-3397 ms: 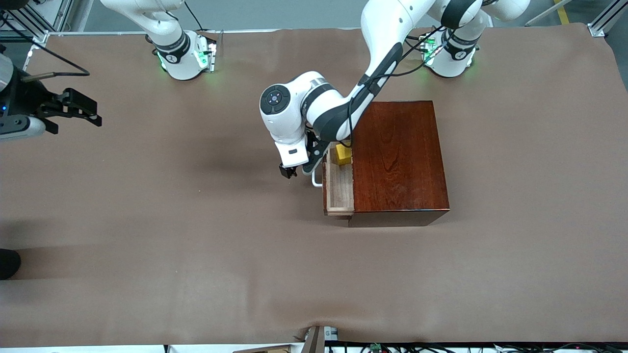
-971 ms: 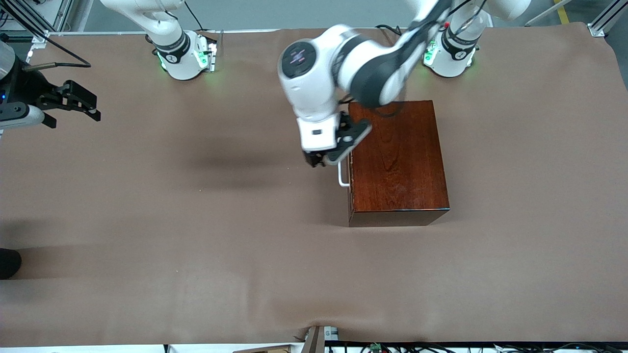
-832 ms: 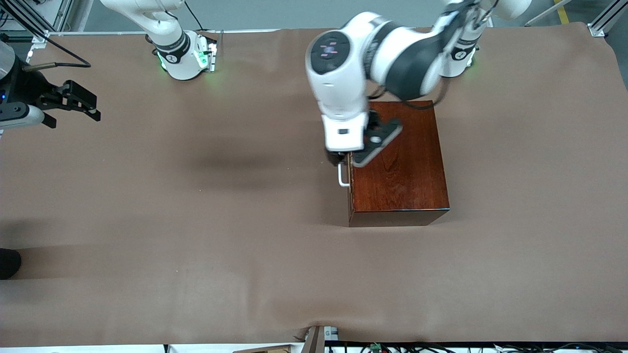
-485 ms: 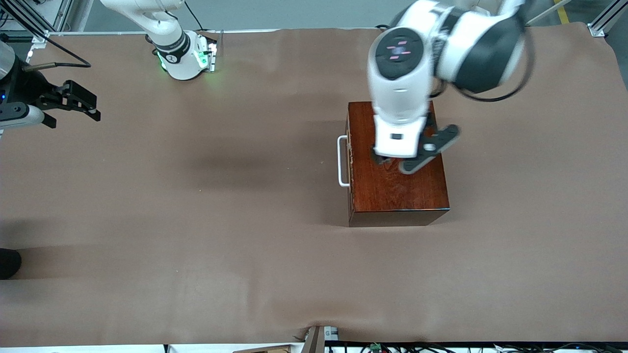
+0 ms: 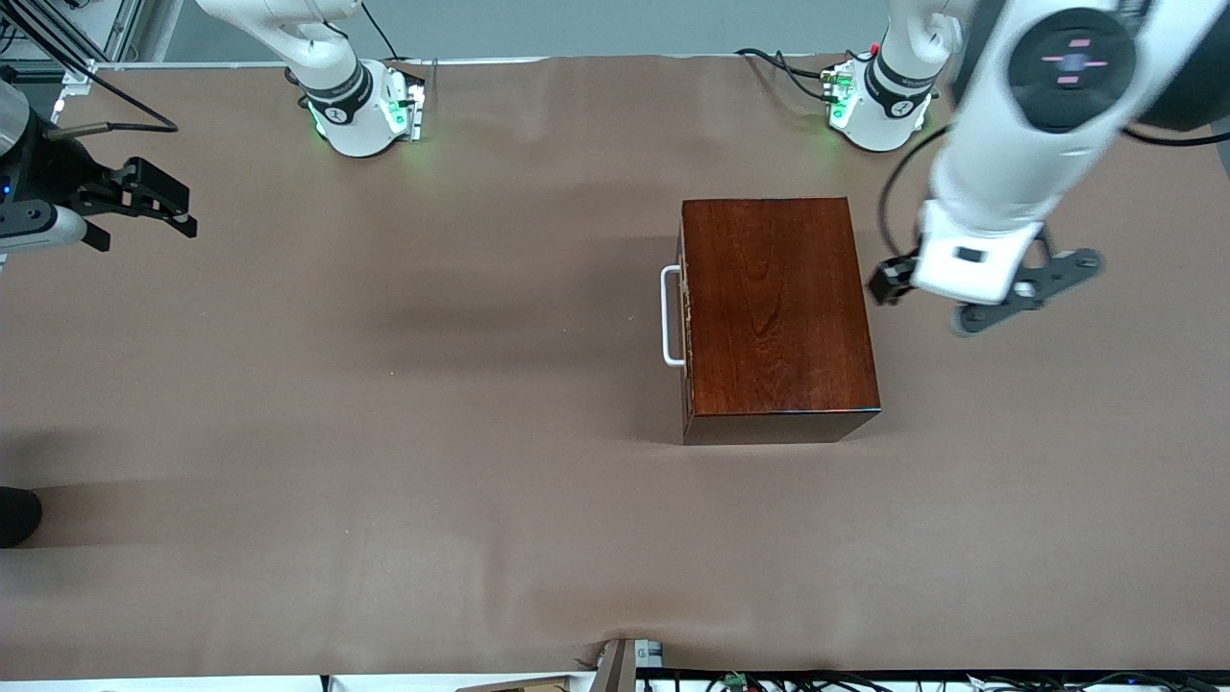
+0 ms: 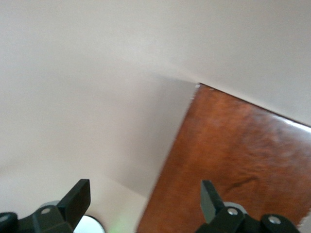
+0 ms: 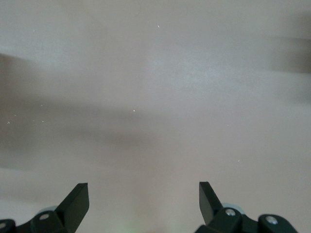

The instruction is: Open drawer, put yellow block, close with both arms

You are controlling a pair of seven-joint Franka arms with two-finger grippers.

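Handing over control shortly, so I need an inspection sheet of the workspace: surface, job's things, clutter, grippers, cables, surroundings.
Surface: brown table cover, a little wrinkled at the edge nearest the front camera.
Job's things: drawer shut flush in the dark-red box, white handle facing the right arm's end; yellow block nothing seen.
Clutter: nothing seen.
Grippers: left gripper open, empty, in the air over the cover beside the box, toward the left arm's end; right gripper open, empty, waiting at the right arm's end.
Cables: black leads by the left arm's base; one trailing to the right arm's wrist.
Surroundings: metal framing at the table corners.
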